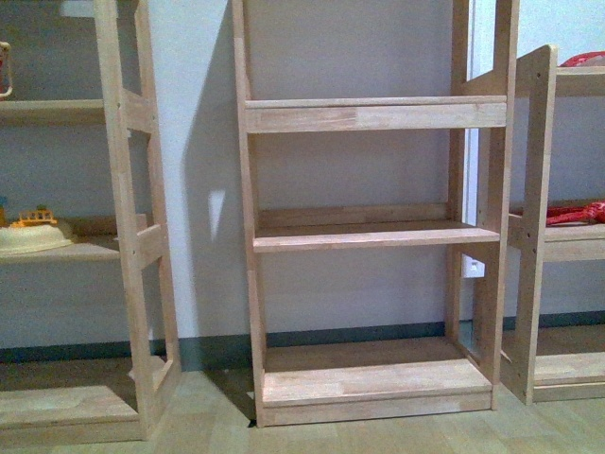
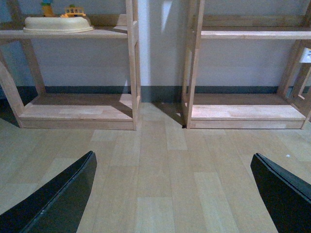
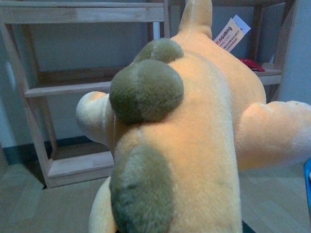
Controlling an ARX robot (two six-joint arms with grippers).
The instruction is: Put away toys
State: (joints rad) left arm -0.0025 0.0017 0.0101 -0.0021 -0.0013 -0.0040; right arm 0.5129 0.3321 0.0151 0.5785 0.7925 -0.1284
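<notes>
Up close, the plush animal (image 3: 194,145) fills the right wrist view – soft orange-yellow, with rounded olive-green bumps down its back, stubby limbs out to either side and a white tag (image 3: 232,33) near its far end. It hangs clear of the floor (image 2: 155,189), carried by the right end effector, whose fingers are hidden behind the toy. The left end effector (image 2: 172,158) is spread wide with nothing between its black fingers (image 2: 63,199), hovering low over the wood-look floor. Ahead, the front view shows three pale wooden shelf units against a light wall. The middle shelf unit (image 1: 373,236) has bare boards. The left shelf unit (image 1: 128,236) bears a cream dish (image 1: 33,236) – the right shelf unit (image 1: 534,236) a red item (image 1: 575,215).
</notes>
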